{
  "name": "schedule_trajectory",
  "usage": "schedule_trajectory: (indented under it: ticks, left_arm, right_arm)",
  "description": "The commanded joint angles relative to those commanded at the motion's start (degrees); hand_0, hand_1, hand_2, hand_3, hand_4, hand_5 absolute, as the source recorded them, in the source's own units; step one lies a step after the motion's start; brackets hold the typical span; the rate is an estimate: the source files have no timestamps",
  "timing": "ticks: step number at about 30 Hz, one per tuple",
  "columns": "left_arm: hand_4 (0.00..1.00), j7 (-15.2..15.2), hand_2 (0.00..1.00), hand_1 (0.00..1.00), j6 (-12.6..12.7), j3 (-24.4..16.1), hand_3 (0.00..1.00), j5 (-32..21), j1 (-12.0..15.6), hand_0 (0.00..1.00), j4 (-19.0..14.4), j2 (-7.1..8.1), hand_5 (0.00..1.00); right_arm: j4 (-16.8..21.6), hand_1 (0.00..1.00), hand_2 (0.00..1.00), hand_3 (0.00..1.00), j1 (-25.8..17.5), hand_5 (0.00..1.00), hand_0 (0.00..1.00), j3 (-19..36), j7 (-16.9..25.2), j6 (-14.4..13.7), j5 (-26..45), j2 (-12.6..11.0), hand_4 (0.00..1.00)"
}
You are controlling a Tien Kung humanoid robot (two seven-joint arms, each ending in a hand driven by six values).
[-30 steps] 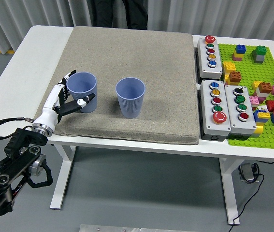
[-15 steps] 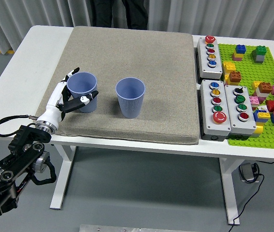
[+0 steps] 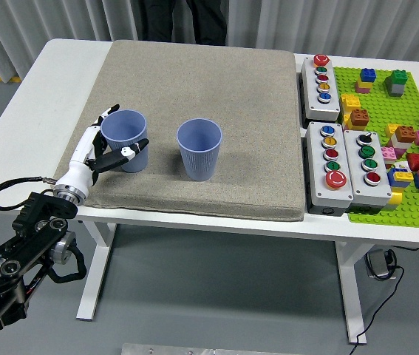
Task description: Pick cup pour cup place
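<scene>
At the left side of the grey mat (image 3: 194,74), my left hand (image 3: 100,150) is around the left cup (image 3: 125,140), thumb in front and fingers behind, not yet closed firmly. I should close gently, so the thin wall does not bend, then lift straight. To its right stands the second cup (image 3: 199,149), upright and apart.

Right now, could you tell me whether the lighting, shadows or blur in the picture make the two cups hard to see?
Head view: even, diffuse light with no glare; the two blue ribbed plastic cups, left and right, are sharp and cast only faint soft shadows on the grey fabric mat. The white-and-black left hand beside the left cup is in focus; the table's edges look slightly bowed.
</scene>
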Motion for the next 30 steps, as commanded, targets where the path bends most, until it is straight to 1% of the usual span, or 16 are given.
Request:
schedule_trajectory:
  ticks: [1, 6, 7, 12, 13, 18, 19, 24, 25, 26, 30]
  left_arm:
    - [0.895, 0.1, 0.859, 0.743, 0.1, 0.2, 0.830, 0.0, -0.2, 0.776, 0.1, -0.02, 0.233]
    - [0.895, 0.7, 0.859, 0.743, -0.4, 1.0, 0.830, -0.2, -0.9, 0.776, 0.5, -0.23, 0.233]
    - [0.891, 0.7, 0.775, 0.705, -0.4, 1.0, 0.754, -0.2, -0.9, 0.756, 0.5, -0.25, 0.233]
    - [0.891, 0.8, 0.775, 0.705, -0.5, 1.3, 0.754, -0.4, -0.8, 0.756, 0.8, -0.54, 0.233]
    - [0.890, 0.8, 0.682, 0.659, -0.4, 1.4, 0.681, -0.4, -0.7, 0.728, 0.8, -0.53, 0.234]
    - [0.890, -0.1, 0.682, 0.659, 1.2, 1.7, 0.681, -1.3, -0.7, 0.728, 0.8, -0.58, 0.234]
    - [0.886, -0.3, 0.577, 0.575, 1.6, 1.7, 0.581, -1.5, -0.6, 0.659, 0.9, -0.59, 0.242]
    - [0.886, -0.8, 0.577, 0.575, 2.3, 2.1, 0.581, -1.8, -0.4, 0.659, 0.5, -0.73, 0.242]
    - [0.882, -0.7, 0.549, 0.533, 2.4, 2.0, 0.538, -1.5, -0.3, 0.615, 0.3, -0.77, 0.240]
    - [0.882, -0.7, 0.549, 0.533, 2.5, 2.0, 0.538, -1.4, -0.2, 0.615, 0.1, -0.80, 0.240]
    - [0.882, -0.1, 0.549, 0.533, 3.0, 1.0, 0.538, 1.9, 0.9, 0.615, -1.7, -0.73, 0.240]
  right_arm:
    - [0.0, 0.645, 0.604, 0.598, 0.0, 0.336, 0.702, 0.0, 0.0, 0.0, 0.1, 0.0, 0.010]
    - [0.0, 0.645, 0.604, 0.598, 0.2, 0.336, 0.702, 0.0, 0.0, 0.0, 0.0, 0.0, 0.010]
    - [0.0, 0.645, 0.603, 0.598, 0.2, 0.337, 0.702, 0.0, 0.0, 0.0, 0.0, 0.0, 0.010]
    - [0.0, 0.645, 0.603, 0.598, 0.2, 0.337, 0.702, 0.1, -0.1, 0.1, -0.2, 0.0, 0.010]
    - [0.0, 0.645, 0.603, 0.598, 0.2, 0.337, 0.702, 0.1, -0.1, 0.0, -0.2, 0.0, 0.010]
    - [0.0, 0.645, 0.603, 0.598, 0.1, 0.337, 0.702, 0.2, -0.1, 0.1, -0.3, 0.0, 0.010]
    - [0.0, 0.645, 0.603, 0.598, 0.1, 0.339, 0.702, 0.2, 0.0, 0.1, -0.3, 0.0, 0.012]
    - [0.0, 0.645, 0.603, 0.598, 0.3, 0.339, 0.702, 0.2, -0.1, 0.1, -0.3, 0.0, 0.012]
    - [0.0, 0.645, 0.604, 0.597, 0.3, 0.339, 0.702, 0.2, -0.1, 0.1, -0.3, 0.0, 0.012]
    - [0.0, 0.645, 0.604, 0.597, 0.3, 0.339, 0.702, 0.1, -0.1, 0.1, -0.3, 0.0, 0.012]
    - [0.0, 0.645, 0.604, 0.597, 0.2, 0.339, 0.702, 0.2, -0.1, 0.0, -0.2, 0.1, 0.012]
